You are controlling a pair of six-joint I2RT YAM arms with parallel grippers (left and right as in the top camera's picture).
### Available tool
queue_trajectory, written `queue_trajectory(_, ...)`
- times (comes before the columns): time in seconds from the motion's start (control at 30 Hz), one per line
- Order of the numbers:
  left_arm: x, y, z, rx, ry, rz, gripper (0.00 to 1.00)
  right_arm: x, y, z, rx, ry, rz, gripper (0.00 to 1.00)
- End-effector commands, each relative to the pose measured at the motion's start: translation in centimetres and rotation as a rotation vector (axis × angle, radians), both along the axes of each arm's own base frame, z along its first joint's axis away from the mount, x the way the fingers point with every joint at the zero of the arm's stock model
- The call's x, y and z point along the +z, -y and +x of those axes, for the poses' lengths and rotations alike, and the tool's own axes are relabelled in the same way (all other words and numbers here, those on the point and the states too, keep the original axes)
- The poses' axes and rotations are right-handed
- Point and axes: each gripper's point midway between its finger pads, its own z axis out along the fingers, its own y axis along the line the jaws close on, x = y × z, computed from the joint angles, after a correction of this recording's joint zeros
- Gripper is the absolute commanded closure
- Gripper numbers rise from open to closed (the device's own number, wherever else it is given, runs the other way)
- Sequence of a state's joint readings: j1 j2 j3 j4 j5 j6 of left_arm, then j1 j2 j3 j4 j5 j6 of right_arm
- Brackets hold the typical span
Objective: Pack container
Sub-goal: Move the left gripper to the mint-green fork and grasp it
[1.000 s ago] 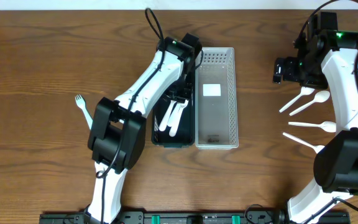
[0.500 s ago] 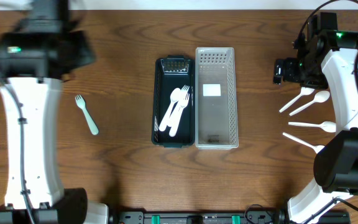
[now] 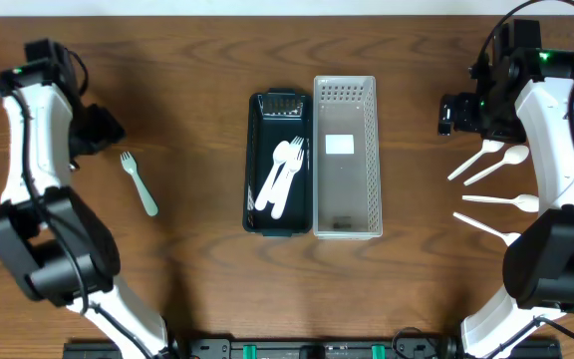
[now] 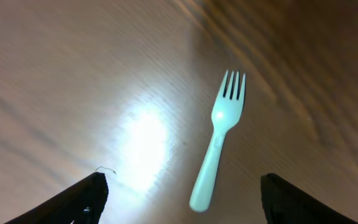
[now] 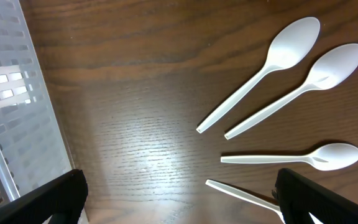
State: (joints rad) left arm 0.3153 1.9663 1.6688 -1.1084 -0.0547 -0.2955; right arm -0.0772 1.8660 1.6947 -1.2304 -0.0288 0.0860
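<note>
Wooden worktop, your tools both gaping, empty.
Left tool: 11 o'clock of fork; right tool: 11 o'clock of spoons.

Table: I see dark brown wood grain.
Left: pale green fork, flat.
Centre: black tray beside white basket.
Right: four white utensils, fanned.
</note>
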Motion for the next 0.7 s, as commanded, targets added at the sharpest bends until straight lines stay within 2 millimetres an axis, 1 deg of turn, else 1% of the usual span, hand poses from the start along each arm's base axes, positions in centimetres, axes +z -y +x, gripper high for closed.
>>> queue_trajectory(0.0, -2.6, 0.9, -0.1, -0.029, -0.045, -0.036, 0.19, 1.0, -0.1, 0.2, 0.018, 0.029, -0.007, 0.01)
queue_trajectory(0.07, -4.1, 1.2, -0.1, -0.052, -0.076, -0.046, 0.19, 1.0, -0.1, 0.2, 0.015, 0.029, -0.007, 0.01)
queue_trajectory(0.23, -7.1, 1.5, -0.1, -0.059, -0.130, -0.063, 0.19, 1.0, -0.1, 0.2, 0.015, 0.029, -0.007, 0.01)
queue_trajectory(0.37, -8.7, 1.6, 0.3, -0.060, -0.140, -0.081, 0.19, 1.0, -0.1, 0.2, 0.015, 0.029, -0.007, 0.01)
queue_trajectory(0.47, -9.5, 2.2, 1.1, -0.087, -0.115, -0.117, 0.19, 1.0, -0.1, 0.2, 0.007, 0.028, -0.005, 0.01)
queue_trajectory(0.67, -9.7, 1.8, 2.8, -0.116, -0.052, -0.093, 0.19, 1.0, -0.2, 0.0, 0.005, 0.022, -0.004, 0.01)
